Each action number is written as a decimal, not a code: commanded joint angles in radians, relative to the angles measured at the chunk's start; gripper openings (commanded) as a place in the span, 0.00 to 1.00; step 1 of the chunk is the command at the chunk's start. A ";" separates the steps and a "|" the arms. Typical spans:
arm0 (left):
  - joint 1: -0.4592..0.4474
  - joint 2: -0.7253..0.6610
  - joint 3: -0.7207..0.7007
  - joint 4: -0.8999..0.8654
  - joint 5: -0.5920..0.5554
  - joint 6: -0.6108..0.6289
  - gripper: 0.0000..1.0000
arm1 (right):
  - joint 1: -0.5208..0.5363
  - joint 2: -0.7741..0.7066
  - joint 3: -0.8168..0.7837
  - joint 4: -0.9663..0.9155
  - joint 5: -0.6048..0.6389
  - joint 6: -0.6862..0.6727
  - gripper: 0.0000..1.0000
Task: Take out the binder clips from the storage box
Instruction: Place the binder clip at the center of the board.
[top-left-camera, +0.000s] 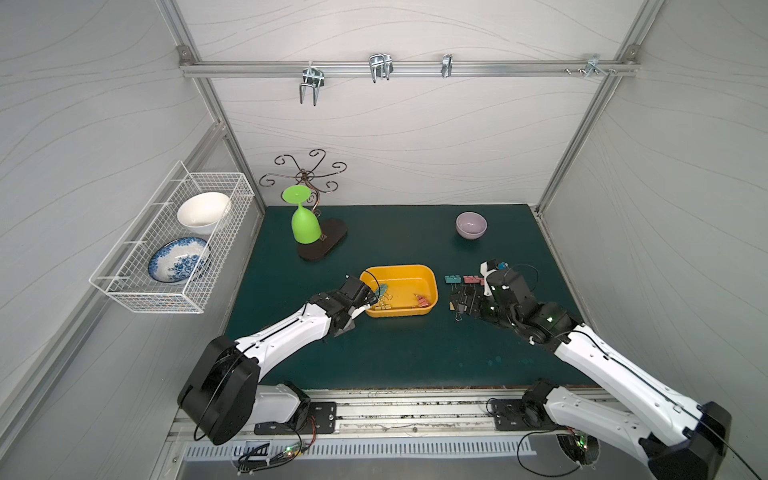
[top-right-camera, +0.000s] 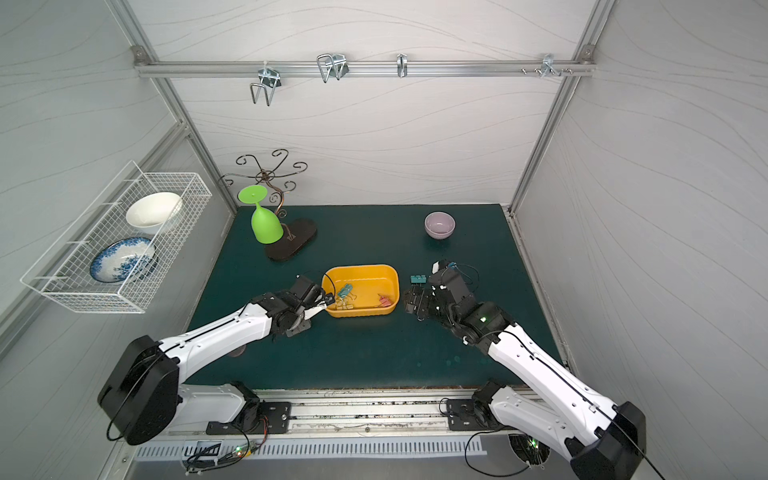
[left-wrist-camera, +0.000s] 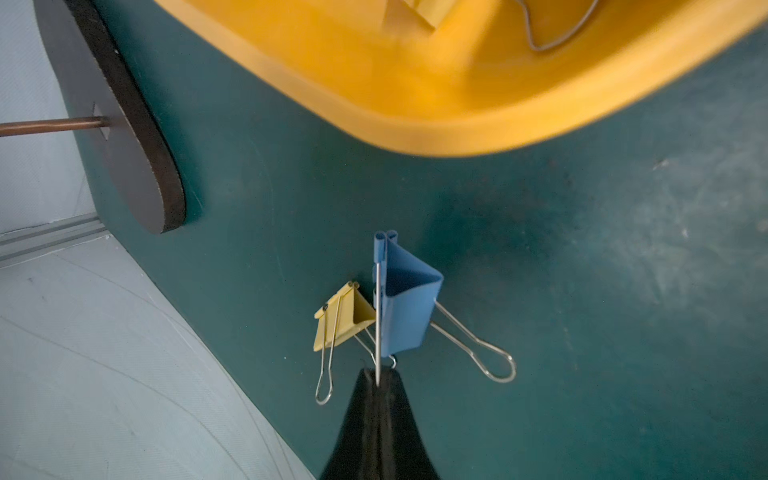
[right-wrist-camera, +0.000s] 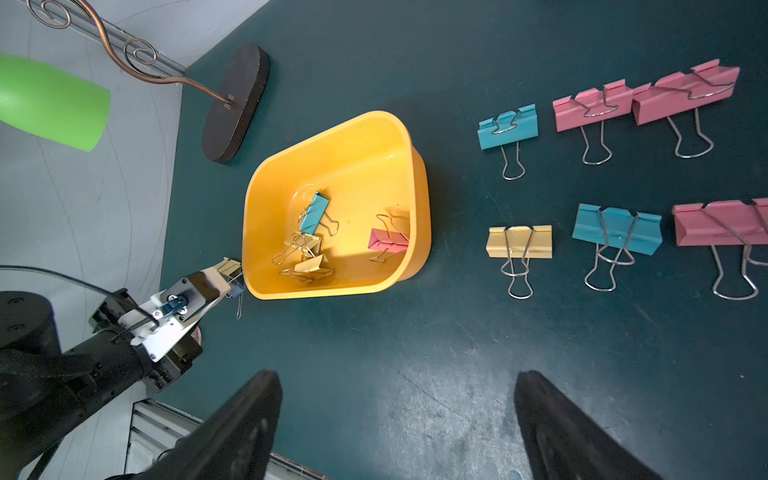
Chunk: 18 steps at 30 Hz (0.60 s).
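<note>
The left hand (left-wrist-camera: 378, 376) is pinched shut on a blue clip (left-wrist-camera: 405, 307) by its wire handle, a yellow clip (left-wrist-camera: 343, 318) snagged alongside, just outside the storage box (left-wrist-camera: 415, 124) mid-counter. I'd lower both gently onto the counter before releasing. The right hand (right-wrist-camera: 397, 376) gapes empty; more binder clips (right-wrist-camera: 316, 212) wait inside.

Yellow storage box (right-wrist-camera: 357, 166) — binder clips (right-wrist-camera: 314, 212) inside

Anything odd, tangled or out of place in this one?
Yes: the left gripper is shut on the wire handle of the blue clip just outside the box, and a yellow clip sits against it, handles seemingly crossed. It may be snagged on the blue one; I cannot tell for sure.
</note>
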 joint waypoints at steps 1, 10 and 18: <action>0.004 0.036 0.027 0.048 -0.008 -0.003 0.00 | -0.006 -0.025 -0.006 -0.002 0.013 -0.011 0.92; 0.004 0.078 0.044 0.041 -0.027 -0.004 0.00 | -0.021 -0.053 -0.026 -0.007 0.021 -0.013 0.92; -0.004 -0.022 0.059 -0.048 0.015 -0.062 0.33 | -0.024 -0.019 -0.011 -0.007 -0.001 -0.025 0.92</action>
